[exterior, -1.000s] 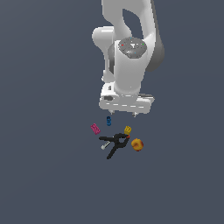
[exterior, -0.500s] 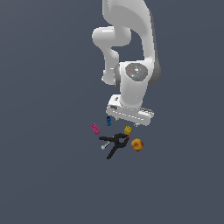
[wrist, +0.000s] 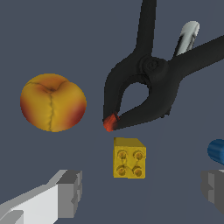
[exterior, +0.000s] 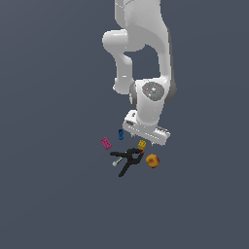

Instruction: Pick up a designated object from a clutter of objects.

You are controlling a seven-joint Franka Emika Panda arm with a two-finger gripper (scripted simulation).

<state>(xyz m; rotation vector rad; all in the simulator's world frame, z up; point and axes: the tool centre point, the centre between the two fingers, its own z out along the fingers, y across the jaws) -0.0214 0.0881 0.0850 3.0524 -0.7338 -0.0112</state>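
The designated object, a tiny yellow studded brick (wrist: 129,158) (exterior: 142,144), lies on the grey floor beside the orange tip of a black spring clamp (wrist: 148,85) (exterior: 127,159). My gripper (wrist: 142,189) hangs just above the brick, open, with one finger (wrist: 65,192) on either side of it and nothing between them. In the exterior view the fingertips poke out below the hand (exterior: 146,130). Around the brick lies the clutter: an orange round thing (wrist: 52,102) (exterior: 152,160), a blue piece (wrist: 216,151) (exterior: 120,134) and a pink block (exterior: 106,143).
A small silver piece (wrist: 187,37) (exterior: 116,162) lies under the clamp's handles. Plain grey floor surrounds the cluster on all sides.
The arm has lowered and shifted toward the exterior view's right, bringing the hand down over the yellow brick. The objects have not moved.
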